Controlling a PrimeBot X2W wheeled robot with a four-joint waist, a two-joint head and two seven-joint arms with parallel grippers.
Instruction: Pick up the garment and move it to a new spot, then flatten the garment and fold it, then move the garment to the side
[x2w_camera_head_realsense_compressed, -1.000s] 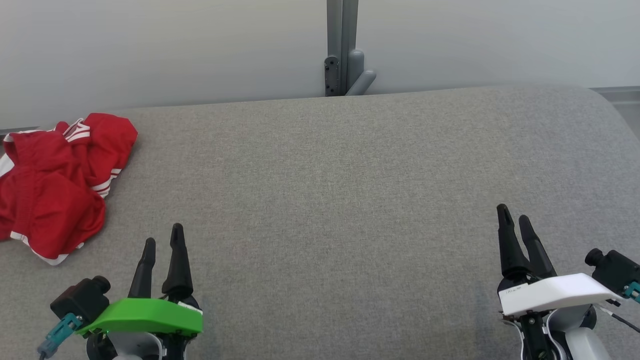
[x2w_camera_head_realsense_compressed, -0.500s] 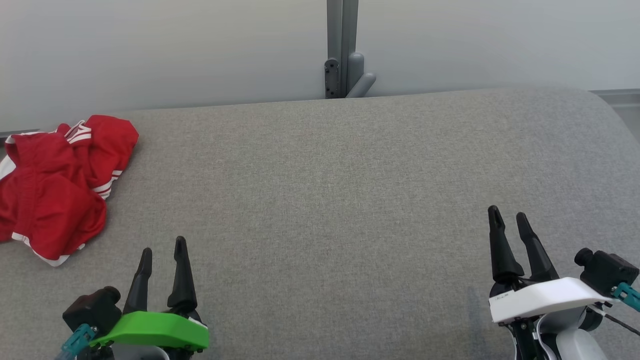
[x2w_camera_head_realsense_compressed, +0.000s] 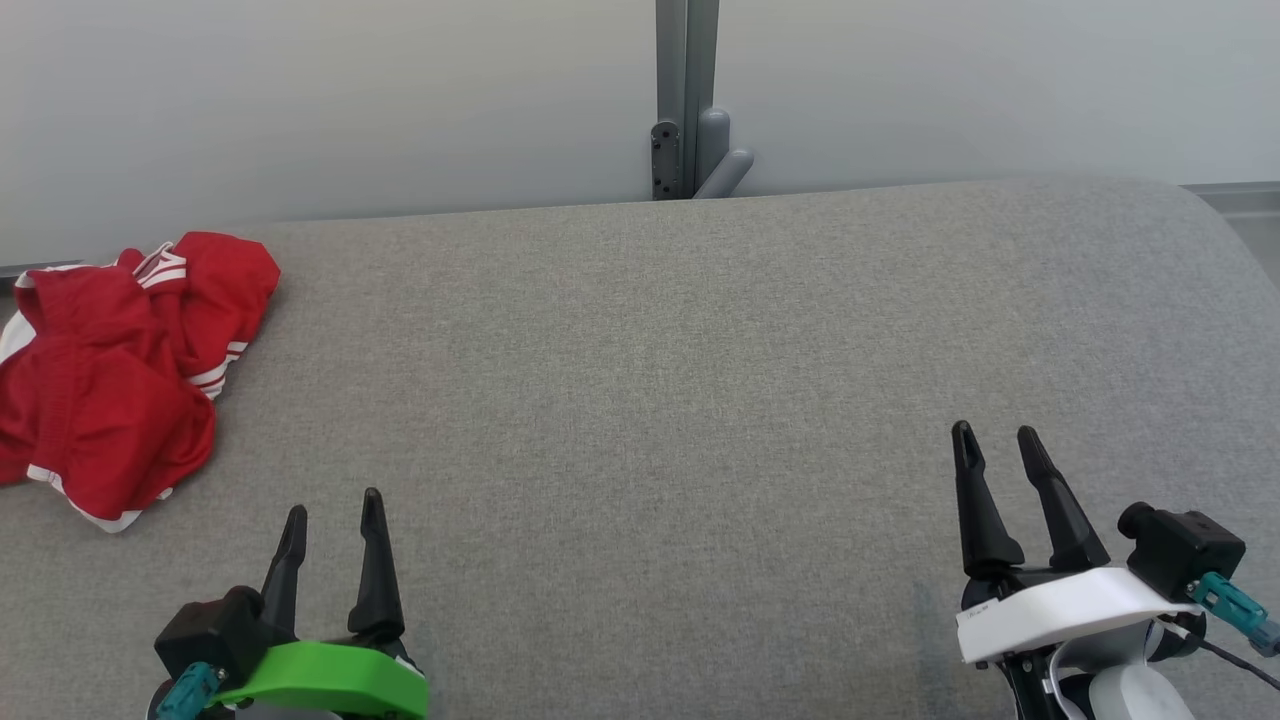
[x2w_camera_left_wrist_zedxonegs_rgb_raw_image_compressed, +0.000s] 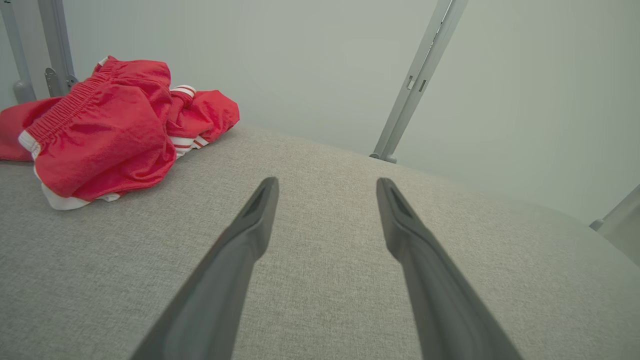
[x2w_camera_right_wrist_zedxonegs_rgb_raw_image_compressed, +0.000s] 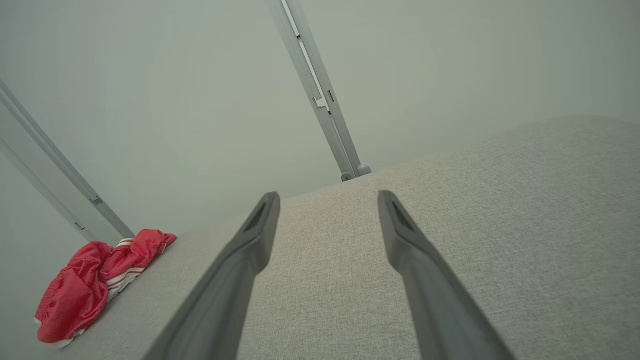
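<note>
Garment (x2w_camera_head_realsense_compressed: 110, 375) lies crumpled, apart from the wide, empty left hand (x2w_camera_head_realsense_compressed: 334, 503), up-left of it.

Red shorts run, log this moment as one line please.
red shorts: crumpled, far left of grey cushion | left gripper: open, empty | right gripper: open, empty | stage: pre-grasp

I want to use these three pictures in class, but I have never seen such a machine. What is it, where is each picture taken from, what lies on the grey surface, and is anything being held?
It is a two-armed robot. One picture comes from its head, looking down: the left end effector has a green cover, the right end effector a white one. The other two come from wrist cameras looking along each arm's dark fingers. On the grey padded surface lies a crumpled red garment with white stripes, far to the left. Both end effectors are open and hold nothing.
</note>
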